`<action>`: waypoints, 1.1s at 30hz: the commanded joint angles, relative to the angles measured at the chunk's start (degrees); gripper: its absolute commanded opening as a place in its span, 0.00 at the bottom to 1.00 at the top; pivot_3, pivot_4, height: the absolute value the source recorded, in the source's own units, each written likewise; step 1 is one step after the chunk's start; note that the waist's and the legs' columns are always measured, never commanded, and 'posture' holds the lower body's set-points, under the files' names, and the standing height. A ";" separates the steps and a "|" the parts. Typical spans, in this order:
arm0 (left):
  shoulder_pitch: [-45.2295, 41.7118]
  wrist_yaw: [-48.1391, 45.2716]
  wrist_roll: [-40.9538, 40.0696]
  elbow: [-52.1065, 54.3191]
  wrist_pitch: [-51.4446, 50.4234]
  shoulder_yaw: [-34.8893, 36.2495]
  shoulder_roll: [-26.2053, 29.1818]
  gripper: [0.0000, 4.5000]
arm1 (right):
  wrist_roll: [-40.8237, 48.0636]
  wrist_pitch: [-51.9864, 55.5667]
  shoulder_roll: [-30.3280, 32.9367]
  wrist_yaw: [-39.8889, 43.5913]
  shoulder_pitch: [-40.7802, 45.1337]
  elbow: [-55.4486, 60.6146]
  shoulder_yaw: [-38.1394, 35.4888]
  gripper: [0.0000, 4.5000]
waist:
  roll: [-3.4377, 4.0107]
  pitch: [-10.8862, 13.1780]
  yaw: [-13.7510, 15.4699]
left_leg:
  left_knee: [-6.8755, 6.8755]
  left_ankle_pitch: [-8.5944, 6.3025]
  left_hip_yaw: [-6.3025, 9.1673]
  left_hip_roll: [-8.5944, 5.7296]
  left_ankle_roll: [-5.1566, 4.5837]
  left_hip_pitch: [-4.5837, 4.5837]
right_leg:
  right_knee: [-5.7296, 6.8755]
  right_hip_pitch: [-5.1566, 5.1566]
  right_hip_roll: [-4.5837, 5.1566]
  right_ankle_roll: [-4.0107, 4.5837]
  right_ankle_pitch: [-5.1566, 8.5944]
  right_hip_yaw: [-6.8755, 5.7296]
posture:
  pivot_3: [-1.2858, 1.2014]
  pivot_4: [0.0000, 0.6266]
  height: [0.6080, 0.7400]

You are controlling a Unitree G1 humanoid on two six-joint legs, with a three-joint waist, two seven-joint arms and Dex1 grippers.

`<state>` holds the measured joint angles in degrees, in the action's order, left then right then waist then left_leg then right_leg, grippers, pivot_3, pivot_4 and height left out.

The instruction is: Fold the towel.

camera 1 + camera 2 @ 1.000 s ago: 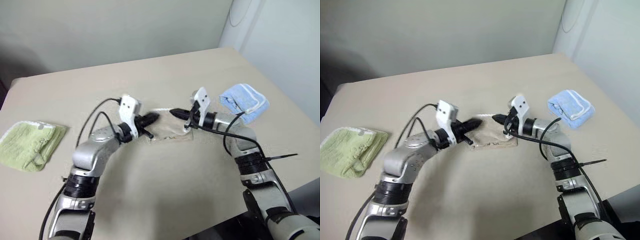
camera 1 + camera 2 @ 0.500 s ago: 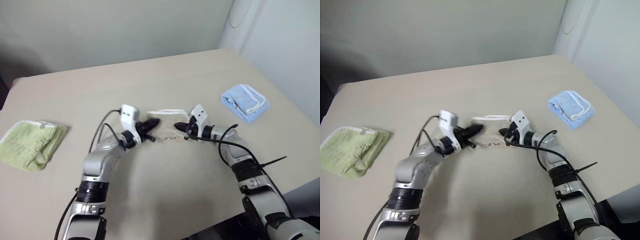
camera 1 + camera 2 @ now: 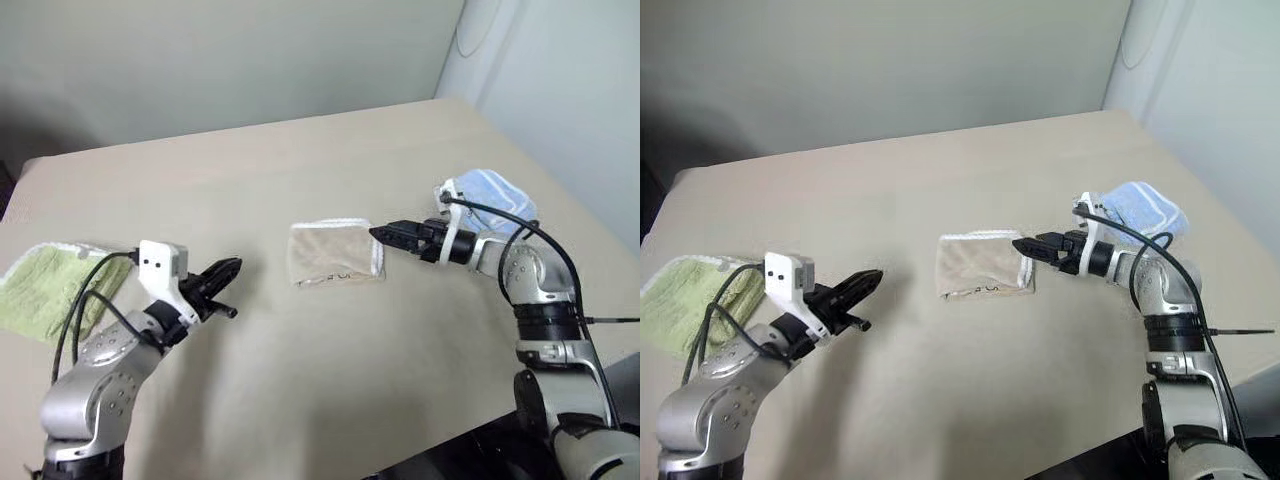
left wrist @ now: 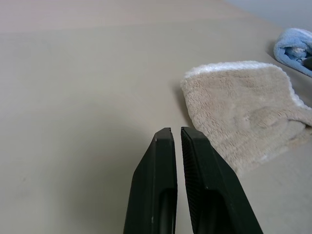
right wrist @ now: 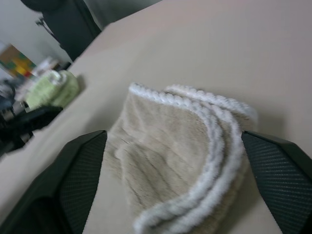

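Both arms backed off the towel (image 3: 335, 254) | left gripper (image 3: 226, 271) pinched closed, empty, well clear | right gripper (image 3: 392, 234) spread wide, empty, at its edge | towel folded mid-table (image 3: 300, 400) | fold looks done

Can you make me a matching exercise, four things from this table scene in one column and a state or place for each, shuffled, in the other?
Things:
1. beige towel
2. green towel
3. left claw
4. right claw

States or places:
A. open, its fingers on either side of the beige towel's corded edge in its wrist view
B. folded, in the middle of the table
C. shut, holding nothing
D. by the table's edge on the robot's left

Pairs: 1-B, 2-D, 3-C, 4-A
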<state>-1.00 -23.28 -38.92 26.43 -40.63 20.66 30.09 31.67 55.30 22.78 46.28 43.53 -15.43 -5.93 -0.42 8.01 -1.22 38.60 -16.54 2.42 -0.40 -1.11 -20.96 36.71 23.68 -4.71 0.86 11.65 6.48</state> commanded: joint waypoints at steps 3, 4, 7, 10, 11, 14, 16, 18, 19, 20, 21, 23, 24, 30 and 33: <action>2.11 3.25 -1.57 5.19 -0.19 1.23 -1.95 0.08 | -1.60 -0.88 -0.51 -0.90 3.44 -9.79 0.09 1.00 | 0.00 0.00 0.13 | -0.01 -0.02 0.00 0.00 -0.03 -0.02 | 0.03 0.03 0.01 0.01 -0.01 -0.01 | 0.52 0.24 1.00; 2.59 3.64 -1.45 5.67 -0.15 0.98 -2.19 0.08 | -2.06 -1.21 -0.58 -0.75 3.95 -12.01 0.33 1.00 | 0.00 0.00 0.10 | -0.01 -0.02 0.00 0.00 -0.03 -0.02 | 0.04 0.05 0.01 0.01 0.00 -0.02 | 0.52 0.24 1.00; 3.28 4.71 -2.32 7.05 -0.43 1.03 -2.83 0.08 | -3.44 -2.67 -0.62 1.98 4.79 -15.42 2.38 1.00 | 0.01 0.00 0.06 | -0.08 -0.02 0.01 0.00 -0.03 -0.03 | 0.08 0.11 0.01 0.03 0.01 -0.02 | 0.52 0.24 1.00; 3.45 5.53 -3.09 7.56 -0.68 1.09 -2.98 0.08 | -4.71 -4.11 -1.55 4.03 6.04 -19.00 4.01 1.00 | 0.00 0.00 -0.09 | -0.14 -0.02 -0.02 0.00 -0.02 -0.03 | 0.12 0.15 -0.01 0.07 0.01 -0.01 | 0.52 0.24 1.00; 3.47 5.67 -3.20 7.60 -0.74 1.07 -2.94 0.08 | -4.97 -4.32 -1.89 4.45 6.43 -19.98 4.31 1.00 | 0.00 0.00 -0.15 | -0.15 -0.02 -0.02 0.00 -0.02 -0.03 | 0.12 0.15 -0.01 0.08 0.00 -0.01 | 0.52 0.24 1.00; 3.38 6.01 -3.53 7.66 -0.94 0.98 -2.82 0.08 | -5.74 -5.08 -3.28 5.96 7.07 -21.79 5.39 1.00 | -0.01 -0.01 -0.49 | -0.15 -0.02 -0.01 0.01 -0.02 0.00 | 0.13 0.14 -0.01 0.11 -0.02 -0.01 | 0.52 0.24 1.00; 3.00 6.23 -3.81 7.62 -1.12 0.67 -2.74 0.08 | -5.73 -5.01 -4.91 6.73 7.66 -22.09 5.79 1.00 | -0.01 -0.01 -0.76 | -0.15 -0.02 -0.01 0.01 -0.02 0.00 | 0.13 0.14 -0.01 0.12 -0.02 -0.01 | 0.52 0.24 1.00; 2.72 6.42 -3.95 7.66 -1.22 0.18 -2.74 0.08 | -5.95 -5.12 -6.52 7.16 8.23 -21.86 6.27 1.00 | -0.01 -0.01 -0.95 | -0.15 -0.02 -0.01 0.02 -0.02 0.00 | 0.13 0.14 -0.02 0.13 -0.02 -0.01 | 0.52 0.24 1.00; 2.66 6.51 -3.98 7.67 -1.24 0.01 -2.75 0.08 | -6.11 -5.20 -7.06 7.24 8.45 -21.76 6.40 1.00 | -0.01 -0.01 -1.06 | -0.15 -0.02 -0.01 0.02 -0.02 0.00 | 0.13 0.15 -0.03 0.14 -0.01 -0.01 | 0.52 0.24 1.00; 2.64 6.53 -4.05 7.66 -1.21 -0.15 -2.78 0.08 | -6.14 -5.19 -7.77 7.37 8.78 -21.64 6.50 1.00 | -0.01 -0.01 -1.08 | -0.16 -0.02 0.00 0.02 -0.02 0.00 | 0.13 0.16 -0.03 0.16 -0.01 -0.02 | 0.52 0.24 1.00; 2.63 6.57 -4.13 7.64 -1.17 -0.28 -2.80 0.08 | -6.19 -5.20 -8.28 7.51 9.05 -21.56 6.57 1.00 | -0.01 -0.01 -1.08 | -0.16 -0.02 0.01 0.02 -0.02 0.00 | 0.13 0.17 -0.03 0.17 0.00 -0.02 | 0.52 0.24 1.00; 2.64 6.64 -4.13 7.62 -1.01 -0.73 -2.82 0.08 | -6.68 -5.71 -9.22 7.82 9.71 -21.44 7.21 1.00 | -0.01 -0.01 -1.07 | -0.19 -0.02 0.01 0.02 -0.02 -0.01 | 0.12 0.18 -0.03 0.17 0.00 -0.02 | 0.52 0.24 1.00; 2.63 6.70 -4.12 7.62 -0.94 -0.91 -2.83 0.08 | -7.11 -6.11 -9.48 7.89 9.96 -21.57 7.55 1.00 | -0.01 -0.01 -1.06 | -0.19 -0.02 -0.01 0.02 -0.02 -0.01 | 0.12 0.18 -0.02 0.17 0.00 -0.02 | 0.52 0.24 1.00; 3.00 6.92 -3.71 7.77 -0.40 -1.47 -2.99 0.08 | -9.00 -8.41 -9.55 6.87 10.54 -24.16 7.42 0.87 | -0.01 -0.01 -0.95 | -0.19 -0.02 0.01 0.01 -0.01 -0.02 | 0.11 0.17 0.00 0.17 0.00 -0.04 | 0.52 0.24 1.00; 3.61 7.13 -3.72 8.09 -0.07 -1.36 -3.27 0.08 | -8.10 -7.83 -8.70 7.17 10.08 -23.35 6.13 0.61 | -0.01 -0.01 -0.92 | -0.19 -0.03 0.01 0.01 -0.01 -0.02 | 0.12 0.17 0.00 0.18 0.00 -0.04 | 0.52 0.24 1.00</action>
<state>2.41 -16.14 -42.62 31.61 -41.73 19.11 26.91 22.80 47.49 13.70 52.89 52.92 -40.05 1.65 -0.42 8.01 -2.14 38.41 -16.56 2.41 -0.39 -1.11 -20.98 36.82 23.85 -4.72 1.04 11.65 6.44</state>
